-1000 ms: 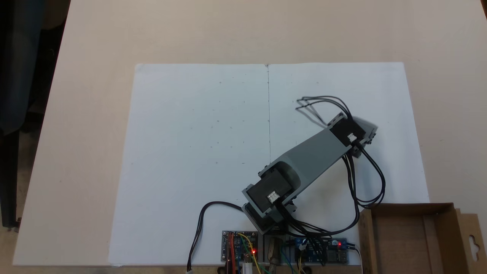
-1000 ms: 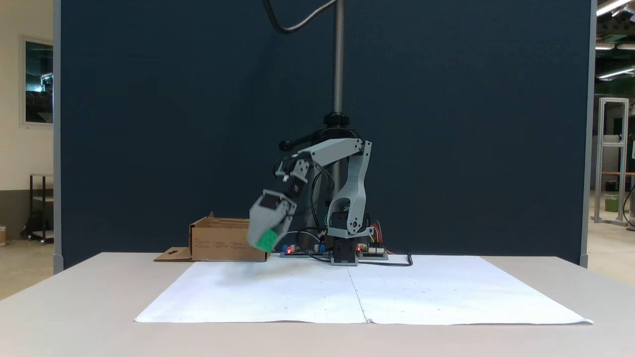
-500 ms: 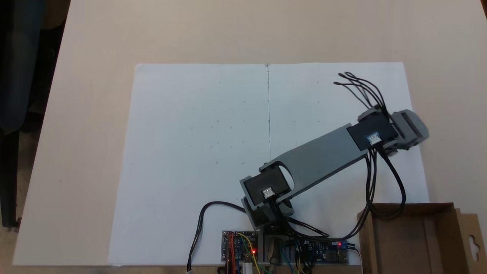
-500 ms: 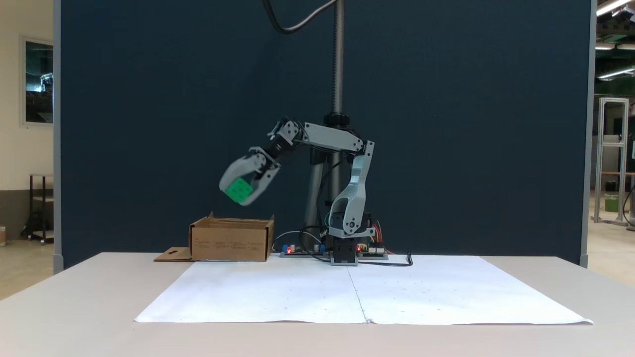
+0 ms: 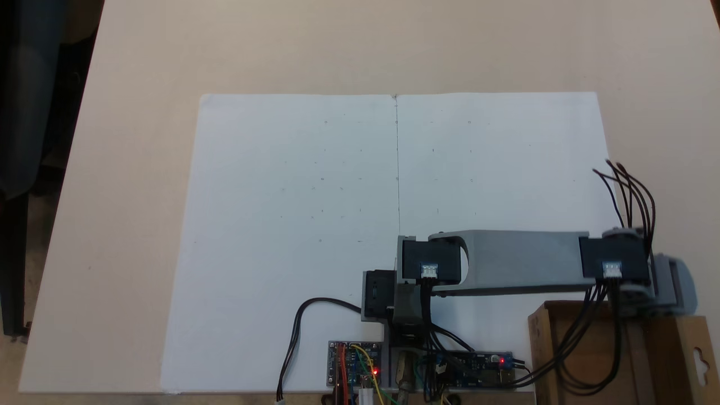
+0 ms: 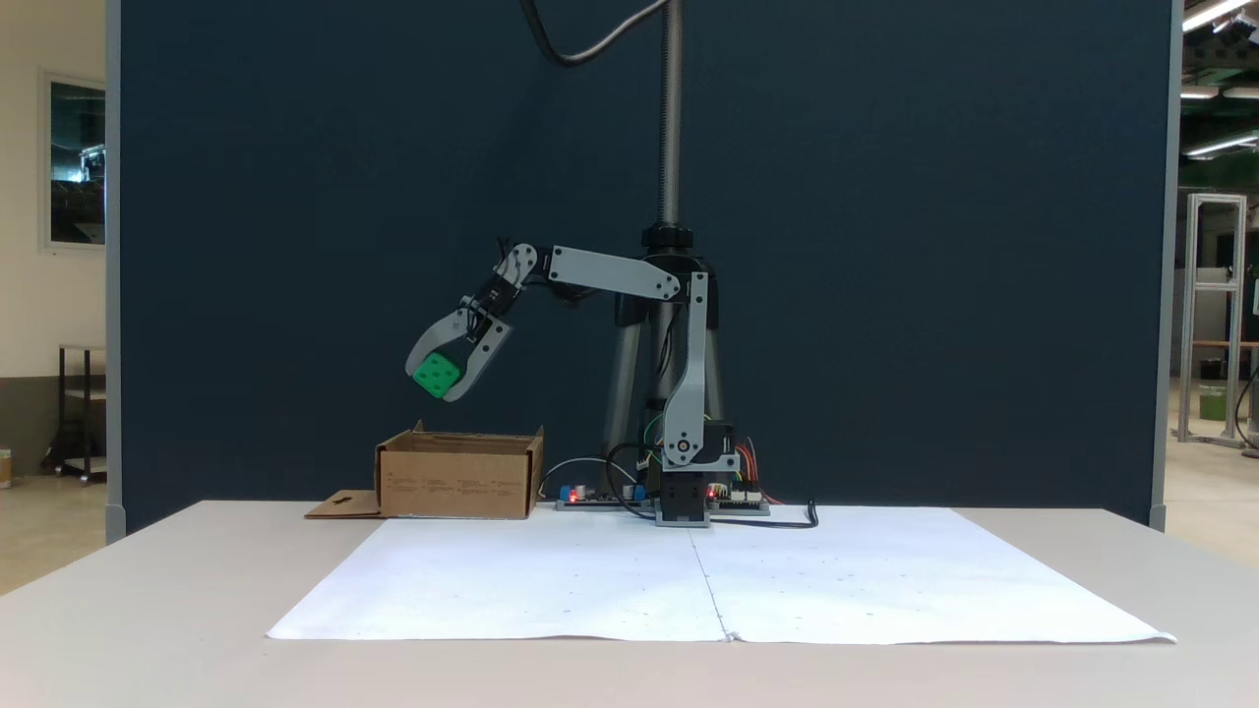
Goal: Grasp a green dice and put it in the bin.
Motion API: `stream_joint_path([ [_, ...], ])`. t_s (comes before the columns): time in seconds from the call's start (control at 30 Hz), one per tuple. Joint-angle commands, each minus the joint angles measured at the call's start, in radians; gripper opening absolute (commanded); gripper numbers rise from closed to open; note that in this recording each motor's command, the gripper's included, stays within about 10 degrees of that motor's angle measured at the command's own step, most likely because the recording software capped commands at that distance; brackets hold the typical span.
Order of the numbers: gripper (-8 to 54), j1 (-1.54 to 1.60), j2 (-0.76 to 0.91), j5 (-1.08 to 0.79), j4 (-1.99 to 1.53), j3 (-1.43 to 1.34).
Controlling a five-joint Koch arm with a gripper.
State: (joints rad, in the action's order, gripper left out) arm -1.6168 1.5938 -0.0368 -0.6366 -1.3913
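Fixed view from the side: my worry is letting go off-centre, since the bin (image 6: 458,476) sits well below the gripper (image 6: 439,377) and the green dice (image 6: 436,375) could bounce off a wall. The jaws are clamped on the dice, nothing else touching.

We are looking at a lab or workshop bench: a beige table (image 6: 148,629) carrying white paper sheets (image 5: 292,225), bare circuit boards (image 5: 354,365) glowing red, a dark blue partition (image 6: 885,246) standing behind, ceiling strip lights (image 6: 1215,15) and an aluminium frame (image 6: 1215,315) showing beyond.
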Motion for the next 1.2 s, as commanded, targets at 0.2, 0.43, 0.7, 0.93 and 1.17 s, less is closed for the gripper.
stream_joint_path([
  [0.2, 12.1, -0.155, -0.043, -0.048, -0.114, 0.052],
  [0.43, 12.1, -0.166, -0.078, -0.084, -0.130, 0.021],
  [0.7, 44.9, -0.126, -0.078, -0.084, -0.115, -0.044],
  [0.93, 43.2, -0.100, -0.074, -0.052, 0.020, -0.044],
  [1.17, 42.3, 0.089, 0.023, 0.089, 0.241, -0.040],
])
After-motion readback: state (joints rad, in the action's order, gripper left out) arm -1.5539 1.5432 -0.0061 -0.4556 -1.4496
